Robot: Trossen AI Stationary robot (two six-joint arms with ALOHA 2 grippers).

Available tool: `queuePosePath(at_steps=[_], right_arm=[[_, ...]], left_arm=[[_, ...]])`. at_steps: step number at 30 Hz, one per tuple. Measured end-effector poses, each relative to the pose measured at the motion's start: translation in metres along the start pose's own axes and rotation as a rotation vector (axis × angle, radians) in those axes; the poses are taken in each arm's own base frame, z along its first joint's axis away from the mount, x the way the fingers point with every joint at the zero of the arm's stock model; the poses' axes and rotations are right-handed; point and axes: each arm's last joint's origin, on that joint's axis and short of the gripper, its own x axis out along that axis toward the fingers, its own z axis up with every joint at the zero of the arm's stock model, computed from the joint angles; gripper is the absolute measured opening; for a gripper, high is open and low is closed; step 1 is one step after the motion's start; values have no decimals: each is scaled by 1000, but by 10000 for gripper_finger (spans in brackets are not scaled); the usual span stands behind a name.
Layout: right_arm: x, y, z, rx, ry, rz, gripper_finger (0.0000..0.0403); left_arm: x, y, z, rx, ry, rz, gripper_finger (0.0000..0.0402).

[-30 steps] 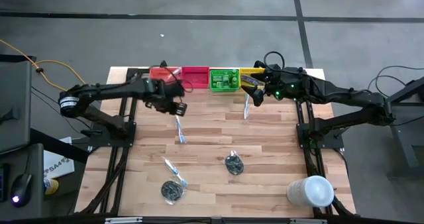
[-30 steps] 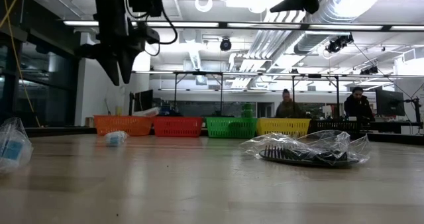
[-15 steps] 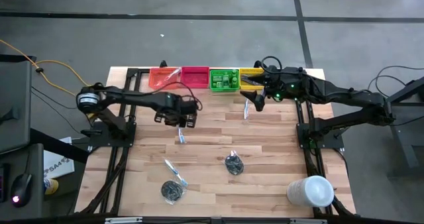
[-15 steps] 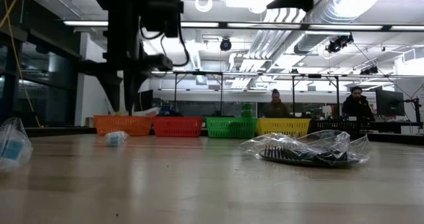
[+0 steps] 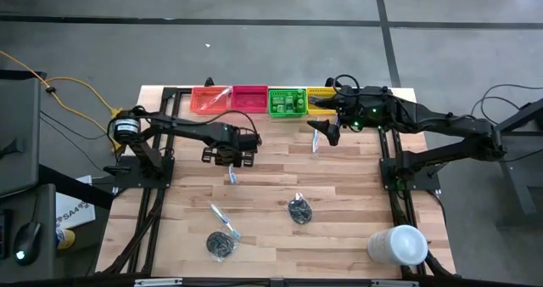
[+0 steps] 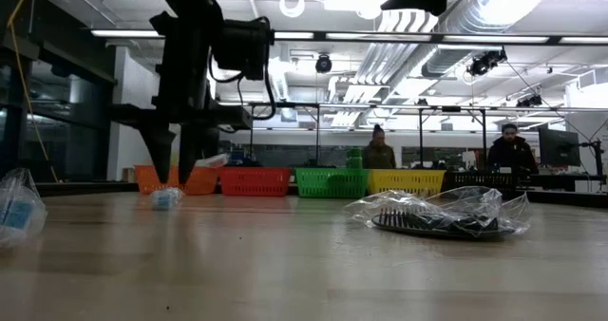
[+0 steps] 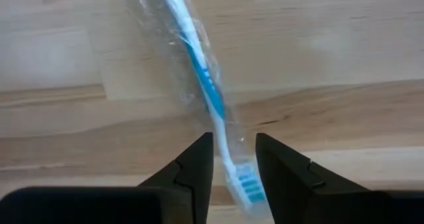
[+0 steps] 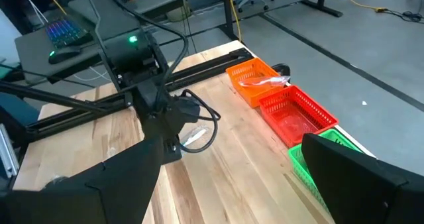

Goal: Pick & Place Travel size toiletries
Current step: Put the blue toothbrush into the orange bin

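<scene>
A clear-wrapped white-blue toothbrush (image 5: 231,171) lies flat on the wooden table (image 5: 356,185), left of centre. My left gripper (image 7: 234,159) points straight down just above it, open. Its two fingers stand on either side of the toothbrush's neck (image 7: 225,134), near the bristle end, without touching it. In the low view the gripper (image 6: 173,174) hangs a little above the tabletop. My right gripper (image 5: 327,131) waits high at the far right, open, with nothing between its fingers. A second toothbrush (image 5: 316,141) lies below it, and a third (image 5: 222,219) lies nearer the front.
Orange (image 5: 210,98), red (image 5: 249,97), green (image 5: 287,103) and yellow (image 5: 320,93) bins line the far edge. Two dark round bundles (image 5: 299,209) (image 5: 221,245) lie toward the near side. A large white cylinder (image 5: 397,244) stands at the near right corner. A bagged comb (image 6: 442,217) shows in the low view.
My left gripper has moved from beside the orange bin toward the near edge and slightly right. It has sunk low over the toothbrush, rolling its wrist on the way. The toothbrush has stayed where it was.
</scene>
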Motion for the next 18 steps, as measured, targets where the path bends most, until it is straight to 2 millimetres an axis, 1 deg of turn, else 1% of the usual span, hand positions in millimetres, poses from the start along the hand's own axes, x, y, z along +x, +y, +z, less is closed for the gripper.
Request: queuePosePath(at_steps=[4,6,8,10,13,16,18], right_arm=[[0,0,0,-1,4,6,354],[0,0,0,-1,7,16,354],[0,1,0,-1,8,21,354],[0,1,-1,-1,10,21,354],[0,0,-1,-9,14,20,354],[0,0,-2,-24,19,19,354],[0,0,-2,-24,22,18,354]], left_arm=[[3,-3,1,-7,-2,-9,113],[3,0,0,-11,-1,14,113],[7,-3,1,-26,-5,10,113],[12,-2,1,-27,-19,42,113],[15,-4,2,-38,-19,44,113],[20,-2,1,-43,-16,31,113],[23,2,0,-50,5,52,113]])
